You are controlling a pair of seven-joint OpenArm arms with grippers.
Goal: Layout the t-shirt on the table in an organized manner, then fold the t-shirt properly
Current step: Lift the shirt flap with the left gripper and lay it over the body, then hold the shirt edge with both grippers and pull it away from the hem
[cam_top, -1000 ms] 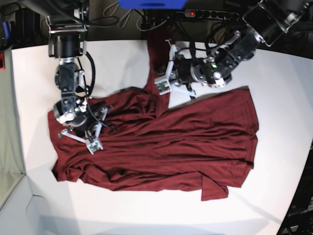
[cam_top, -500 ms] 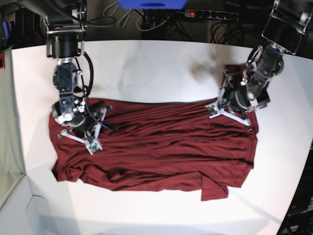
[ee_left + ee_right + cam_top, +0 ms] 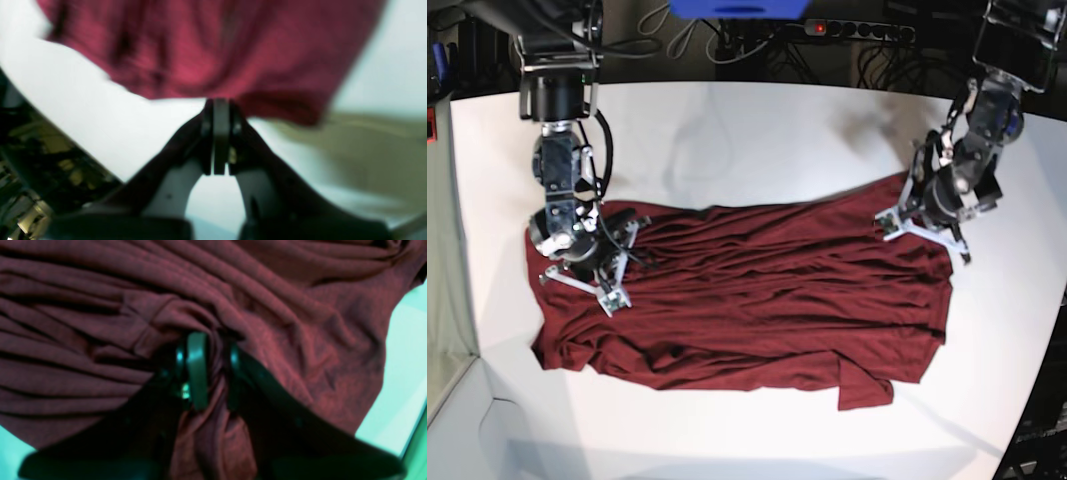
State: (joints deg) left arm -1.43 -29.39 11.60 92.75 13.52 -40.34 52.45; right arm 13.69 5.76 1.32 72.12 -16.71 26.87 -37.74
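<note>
The maroon t-shirt lies spread and wrinkled across the white table, with a flap sticking out at its lower right. My left gripper is at the shirt's upper right corner. In the left wrist view this gripper is shut, its tips pinching the blurred hem of the t-shirt. My right gripper rests on the shirt's left end. The right wrist view shows the right gripper shut on a twisted bunch of the t-shirt.
A power strip and cables lie behind the table's far edge, beside a blue object. Dark clutter sits beyond the table edge near the left arm. White tabletop shows in front of the shirt.
My left gripper has carried the shirt's upper edge from the back centre out to the right, and the raised fold now lies flatter. The right gripper shifted only slightly and keeps its hold.
</note>
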